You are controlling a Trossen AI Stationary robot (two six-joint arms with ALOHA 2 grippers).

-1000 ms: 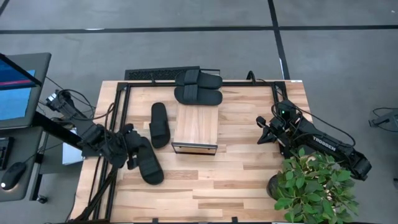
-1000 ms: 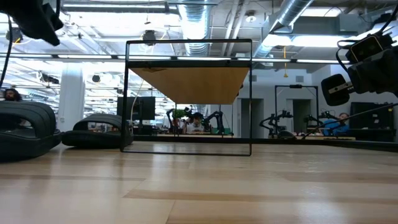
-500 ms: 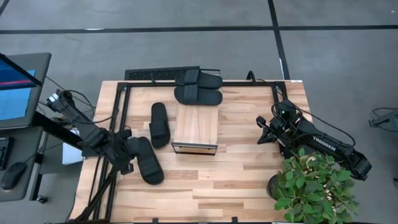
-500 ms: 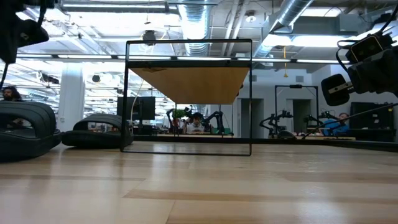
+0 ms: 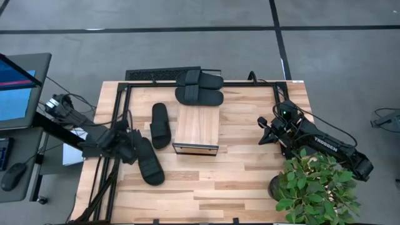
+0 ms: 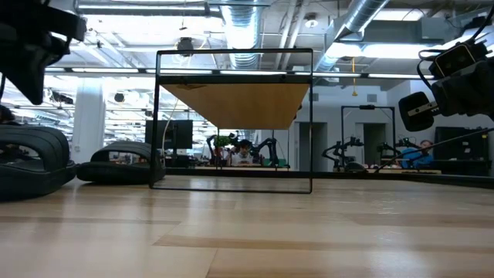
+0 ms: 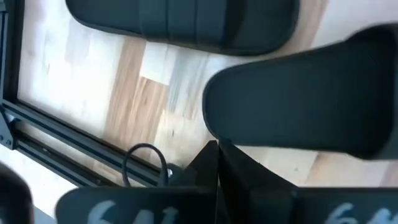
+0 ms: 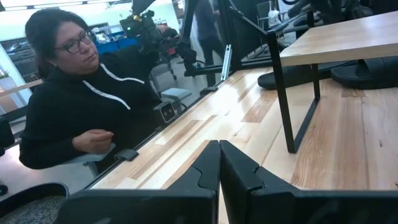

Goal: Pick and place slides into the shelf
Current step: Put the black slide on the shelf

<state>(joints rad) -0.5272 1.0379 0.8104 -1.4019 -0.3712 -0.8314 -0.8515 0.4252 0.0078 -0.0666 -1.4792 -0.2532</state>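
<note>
Slides, four matte black ribbed sandals [image 5: 150, 160], lie on and around my low light-wood shelf [image 5: 197, 128] on the butcher-block table [image 5: 250, 181]: two on top at the back, two left. Left gripper [image 5: 132, 145] and right gripper [image 5: 264, 131] jaws closed, empty. Open workshop beyond.

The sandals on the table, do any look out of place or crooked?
Two are already on the shelf. They lie neatly paired at its back end. One lies straight at its left; the fourth sits askew, angled, beside the shut left gripper. Nothing looks damaged.

Left-wrist view blurred, slide [image 7: 298, 109] cut off at edge
</note>
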